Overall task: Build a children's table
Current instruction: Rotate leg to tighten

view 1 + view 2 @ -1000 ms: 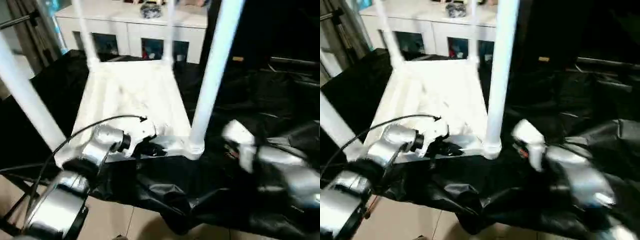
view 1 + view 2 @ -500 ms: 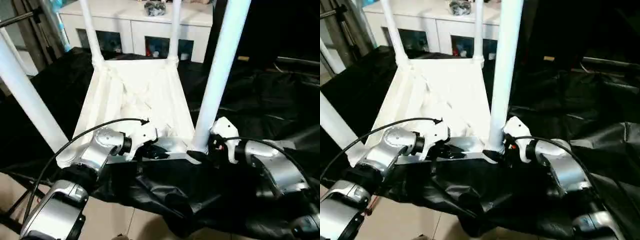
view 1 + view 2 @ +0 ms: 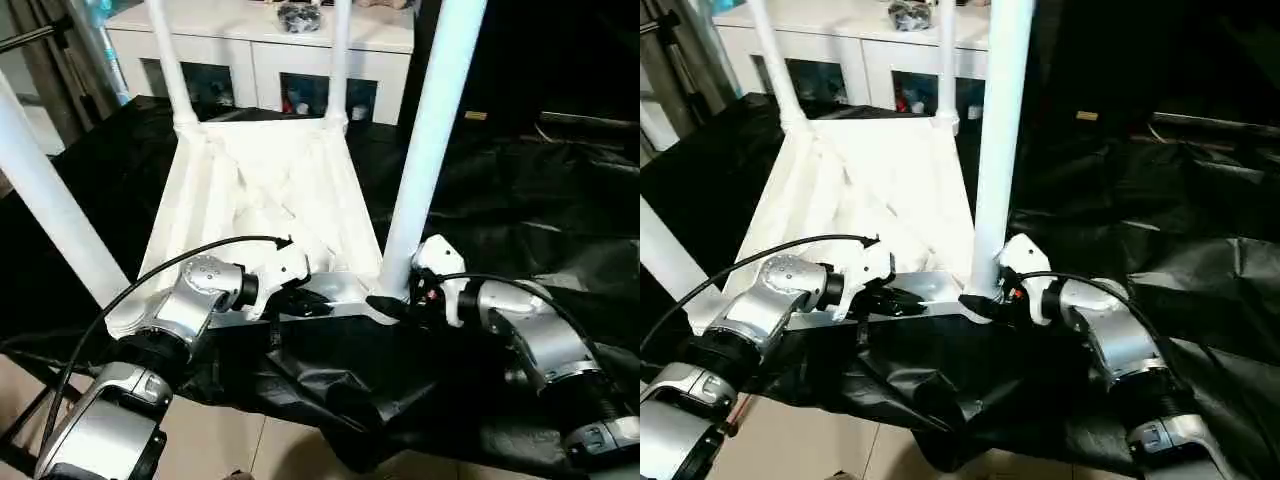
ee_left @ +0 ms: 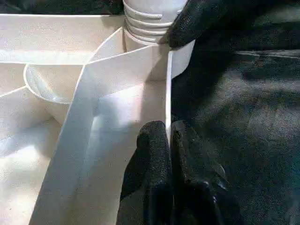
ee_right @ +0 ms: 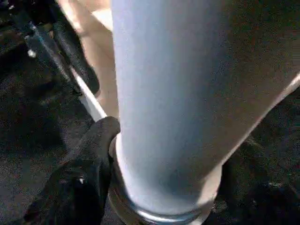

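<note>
I see the tabletop (image 3: 265, 190) lying upside down on the black sheet (image 3: 520, 210) over the table, ribbed underside up, with four legs (image 3: 432, 130) standing in its corner sockets and the white cabinet (image 3: 260, 50) behind. My left tool (image 4: 166, 140) is pinched tight on the tabletop's thin near edge wall. My right tool (image 3: 392, 305) sits at the base of the near right leg, one finger (image 5: 89, 154) touching its collar; whether it grips I cannot tell.
</note>
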Tool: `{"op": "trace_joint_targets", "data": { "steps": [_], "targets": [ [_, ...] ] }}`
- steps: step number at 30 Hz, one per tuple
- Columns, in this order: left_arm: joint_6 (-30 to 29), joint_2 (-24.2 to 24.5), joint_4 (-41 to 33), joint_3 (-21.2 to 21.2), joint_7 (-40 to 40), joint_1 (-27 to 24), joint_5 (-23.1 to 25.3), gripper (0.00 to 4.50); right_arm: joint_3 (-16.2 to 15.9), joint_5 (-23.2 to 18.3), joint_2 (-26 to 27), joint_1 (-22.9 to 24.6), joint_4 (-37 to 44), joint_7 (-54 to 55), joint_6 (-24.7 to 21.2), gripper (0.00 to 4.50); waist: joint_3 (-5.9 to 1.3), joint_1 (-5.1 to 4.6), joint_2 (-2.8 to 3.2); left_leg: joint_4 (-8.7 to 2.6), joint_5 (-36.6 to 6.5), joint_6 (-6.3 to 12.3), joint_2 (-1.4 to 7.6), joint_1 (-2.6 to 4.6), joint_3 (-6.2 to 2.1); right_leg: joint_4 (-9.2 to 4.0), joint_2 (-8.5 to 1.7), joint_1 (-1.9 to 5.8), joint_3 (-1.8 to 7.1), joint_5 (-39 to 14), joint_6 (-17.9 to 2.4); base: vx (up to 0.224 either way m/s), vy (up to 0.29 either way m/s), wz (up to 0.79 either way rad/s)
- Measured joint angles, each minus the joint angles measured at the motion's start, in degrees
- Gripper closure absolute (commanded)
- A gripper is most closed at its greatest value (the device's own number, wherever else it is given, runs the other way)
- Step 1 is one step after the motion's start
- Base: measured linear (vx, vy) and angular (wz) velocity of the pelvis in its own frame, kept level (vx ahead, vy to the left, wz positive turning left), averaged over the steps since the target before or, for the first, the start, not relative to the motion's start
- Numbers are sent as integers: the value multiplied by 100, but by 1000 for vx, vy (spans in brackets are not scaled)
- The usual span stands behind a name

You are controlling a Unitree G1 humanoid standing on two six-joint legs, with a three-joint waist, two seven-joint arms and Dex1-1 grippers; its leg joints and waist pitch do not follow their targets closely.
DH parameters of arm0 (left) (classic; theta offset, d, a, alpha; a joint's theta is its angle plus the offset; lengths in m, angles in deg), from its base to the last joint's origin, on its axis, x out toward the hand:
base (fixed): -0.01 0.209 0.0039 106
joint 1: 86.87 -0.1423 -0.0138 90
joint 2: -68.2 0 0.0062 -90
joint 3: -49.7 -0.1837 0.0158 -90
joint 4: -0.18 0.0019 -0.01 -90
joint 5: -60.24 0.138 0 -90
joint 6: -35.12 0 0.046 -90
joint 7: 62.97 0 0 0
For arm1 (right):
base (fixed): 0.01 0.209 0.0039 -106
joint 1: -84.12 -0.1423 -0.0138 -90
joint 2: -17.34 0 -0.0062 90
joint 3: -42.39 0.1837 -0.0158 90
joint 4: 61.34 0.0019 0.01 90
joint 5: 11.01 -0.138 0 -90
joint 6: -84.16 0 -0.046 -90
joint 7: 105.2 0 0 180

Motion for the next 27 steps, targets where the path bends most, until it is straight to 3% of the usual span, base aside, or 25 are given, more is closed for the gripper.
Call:
{"op": "trace_joint_targets", "data": {
  "steps": [7, 13, 14, 20, 27],
  "targets": [
    [-510, -590, 258, 107, 1256, 287, 234, 450, 560, 90, 882, -340, -847, 1905, 79, 176, -2, -102, 0, 9, 0, 0, -4, 6, 0, -9, -3, 1, 1, 0, 0, 0, 0, 0],
    [-740, -940, 341, 204, 1949, 380, 392, 450, 611, 505, 1254, -685, -1379, 3067, 282, 176, -11, -95, 7, -1, -1, 1, -8, 2, 0, -29, -5, 5, 3, 0, 0, 0, 0, 0],
    [-740, -959, 341, 211, 1980, 379, 407, 450, 613, 521, 1274, -711, -1476, 3120, 392, 142, -13, -91, 9, -6, -1, 1, -15, 2, 1, -29, -9, 4, 5, 0, 0, 0, 0, 0],
    [-400, -911, 288, 223, 1747, 281, 377, 450, 675, 432, 1144, -733, -1509, 2629, 490, 70, -6, -69, -6, -24, -1, 1, -18, -12, -3, -27, -10, -4, 0, 1, -2, 0, 0, 0],
    [-84, -510, -50, 251, 837, 1, 131, 450, 357, 248, 451, -589, -1237, 805, 726, 64, 0, 23, -19, -59, -2, 1, -15, -29, -1, -21, -6, -25, -2, 22, -36, 0, 0, 0]
  ]
}}
